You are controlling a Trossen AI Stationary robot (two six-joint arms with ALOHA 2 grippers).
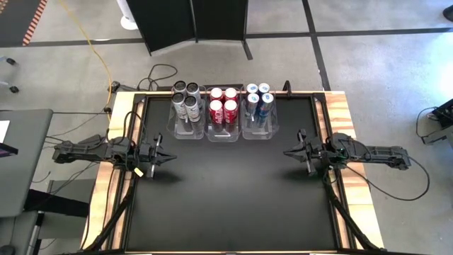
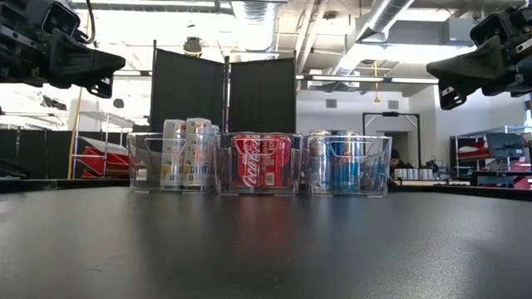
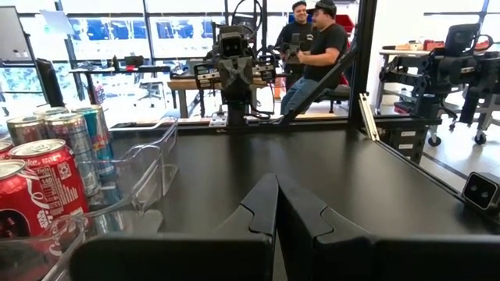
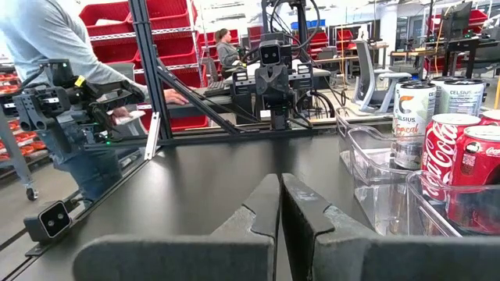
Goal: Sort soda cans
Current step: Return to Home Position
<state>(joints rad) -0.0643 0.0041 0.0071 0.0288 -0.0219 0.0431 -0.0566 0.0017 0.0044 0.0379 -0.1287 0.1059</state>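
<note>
The soda cans stand upright in three clear bins side by side at the table's far middle. Several silver-and-grey cans (image 1: 185, 99) fill the left bin, several red cans (image 1: 223, 103) the middle bin, several blue-and-silver cans (image 1: 258, 100) the right bin. My left gripper (image 1: 170, 157) hovers at the table's left edge, shut, pointing level toward the right, with nothing between its fingers (image 3: 266, 204). My right gripper (image 1: 287, 151) hovers at the right edge, shut, pointing level toward the left, likewise holding nothing (image 4: 279, 199). Both are well clear of the bins.
The black tabletop (image 1: 226, 191) stretches bare between the two arms and toward the near edge. The bins' clear walls (image 2: 260, 189) rest on it. People sit and stand in the room beyond the table (image 3: 316, 43), (image 4: 55, 47).
</note>
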